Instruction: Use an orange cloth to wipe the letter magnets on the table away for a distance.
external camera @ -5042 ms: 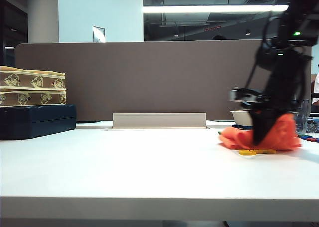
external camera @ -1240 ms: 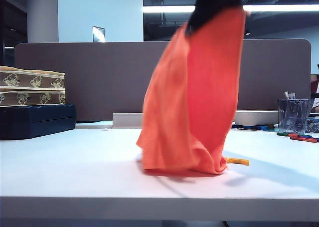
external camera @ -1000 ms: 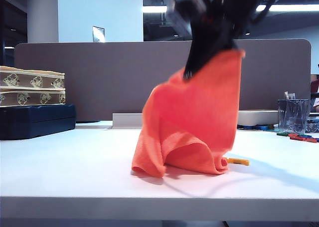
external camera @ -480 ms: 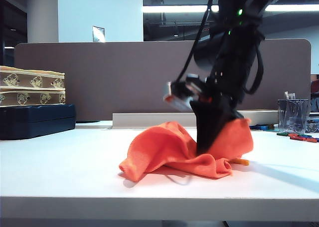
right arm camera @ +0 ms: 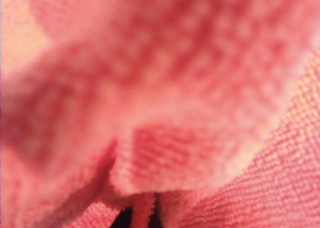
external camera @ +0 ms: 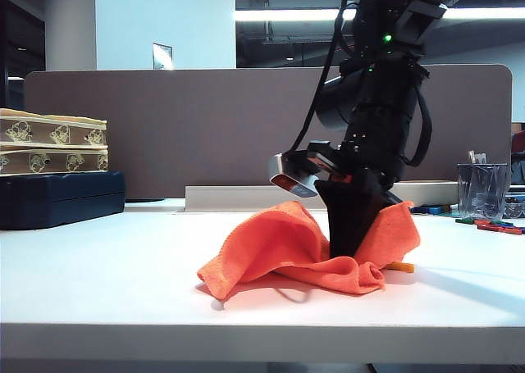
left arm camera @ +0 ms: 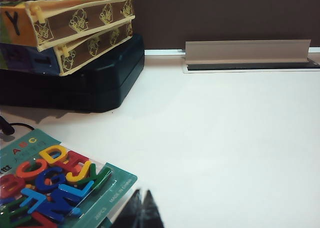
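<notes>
Since the right tool (external camera: pixel 354 246) is clamped on the cloth (external camera: pixel 279 246) bunched mid-surface (external camera: pixel 123 283), with one yellow magnet (external camera: pixel 400 266) peeking out beside it, a sweep could ride over it, while the left tool (left arm camera: pixel 141 213) sits closed near packaged letters (left arm camera: pixel 50 180).

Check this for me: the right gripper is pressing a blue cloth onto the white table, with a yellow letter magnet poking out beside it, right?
Not quite: the cloth is orange, not blue, as the exterior view shows. The right gripper does press it onto the white table, with a yellow letter magnet poking out beside it.
</notes>
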Robot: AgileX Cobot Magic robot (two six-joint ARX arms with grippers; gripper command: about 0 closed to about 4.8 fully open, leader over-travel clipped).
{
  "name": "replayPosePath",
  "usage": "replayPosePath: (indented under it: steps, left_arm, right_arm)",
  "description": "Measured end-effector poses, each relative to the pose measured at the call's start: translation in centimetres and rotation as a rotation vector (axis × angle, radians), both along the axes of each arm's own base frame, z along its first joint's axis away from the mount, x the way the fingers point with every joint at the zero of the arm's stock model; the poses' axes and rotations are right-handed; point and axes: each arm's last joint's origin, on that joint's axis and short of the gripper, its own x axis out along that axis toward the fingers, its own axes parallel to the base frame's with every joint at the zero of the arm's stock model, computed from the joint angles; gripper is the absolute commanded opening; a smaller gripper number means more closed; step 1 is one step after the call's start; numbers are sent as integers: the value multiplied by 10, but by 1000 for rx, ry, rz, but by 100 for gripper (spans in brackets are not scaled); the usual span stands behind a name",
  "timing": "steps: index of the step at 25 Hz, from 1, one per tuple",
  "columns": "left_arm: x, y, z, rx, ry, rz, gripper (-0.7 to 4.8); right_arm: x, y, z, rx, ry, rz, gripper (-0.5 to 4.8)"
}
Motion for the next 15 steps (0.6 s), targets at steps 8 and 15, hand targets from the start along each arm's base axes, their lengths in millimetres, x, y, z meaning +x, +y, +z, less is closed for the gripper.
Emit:
replayPosePath:
  steps: [8,15]
  left_arm:
    - [0,0,0,0,0,0,-5]
    - [0,0,0,0,0,0,-5]
  right_arm:
    - [19,-39,0,5,-5,-115,-9]
    - [38,-94,1,15,-30,-270,-9]
